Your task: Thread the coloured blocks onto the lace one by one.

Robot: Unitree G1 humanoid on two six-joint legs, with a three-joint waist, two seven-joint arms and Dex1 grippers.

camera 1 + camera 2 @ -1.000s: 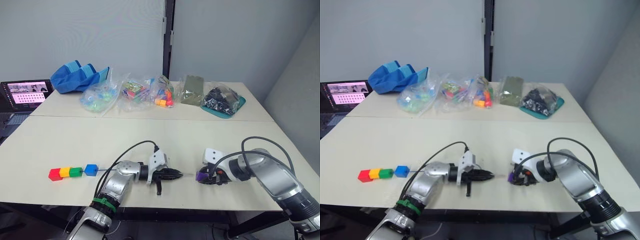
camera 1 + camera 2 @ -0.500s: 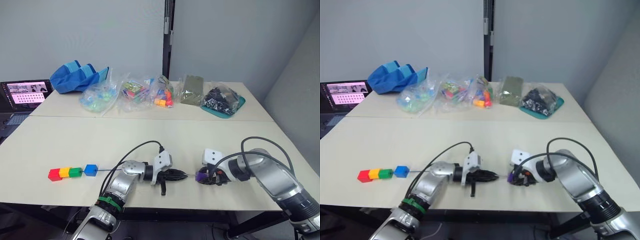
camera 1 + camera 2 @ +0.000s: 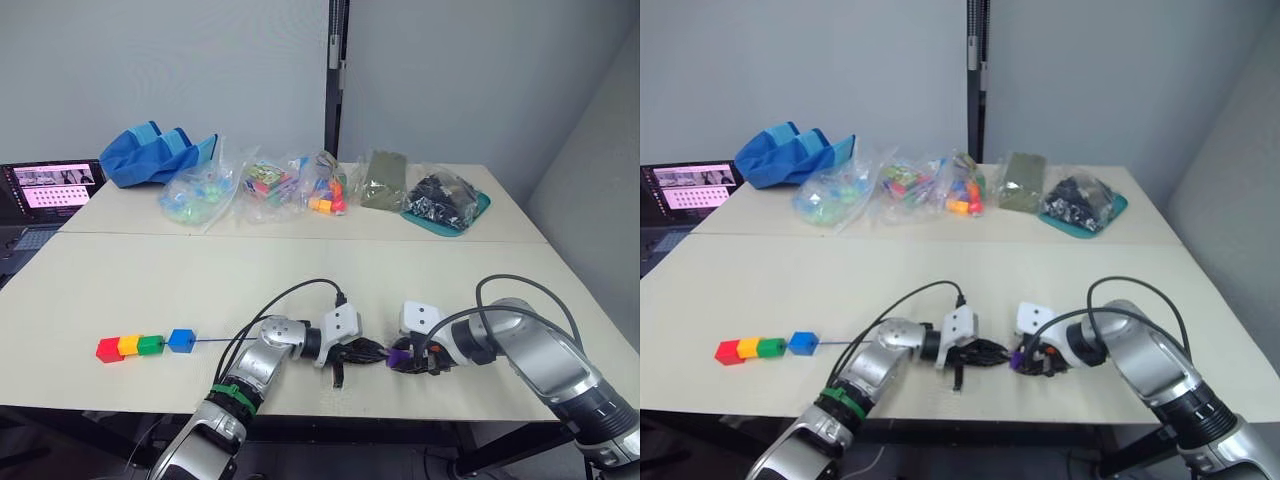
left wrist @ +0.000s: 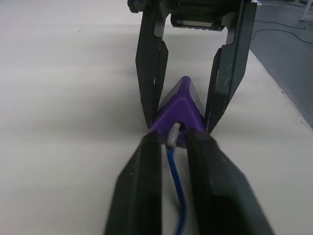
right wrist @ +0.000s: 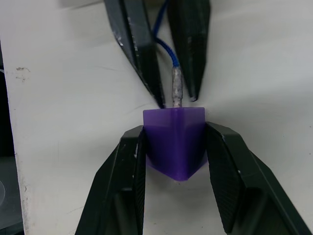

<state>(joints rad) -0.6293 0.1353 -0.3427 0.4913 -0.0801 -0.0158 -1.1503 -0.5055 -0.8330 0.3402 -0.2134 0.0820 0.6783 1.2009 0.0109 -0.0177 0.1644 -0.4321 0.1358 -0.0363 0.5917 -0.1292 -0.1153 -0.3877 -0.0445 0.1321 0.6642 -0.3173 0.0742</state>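
On the pale table [image 3: 130, 290], my left gripper [image 3: 372, 351], pinching the lace [image 4: 174, 171], has closed the gap to my right gripper [image 3: 398, 359] clamping the purple block [image 5: 175, 139], so the tip [image 5: 176, 93] now enters its hole.

Lab-like room: bare grey walls, laptop [image 3: 48, 190], pale worktables [image 3: 300, 270].

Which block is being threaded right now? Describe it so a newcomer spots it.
Start at the table's near edge, where the two grippers meet tip to tip. The purple block sits between the right gripper's fingers, with the lace's pale tip at its hole. It is the lone purple triangular block, far from the red, orange-yellow, green and blue row.
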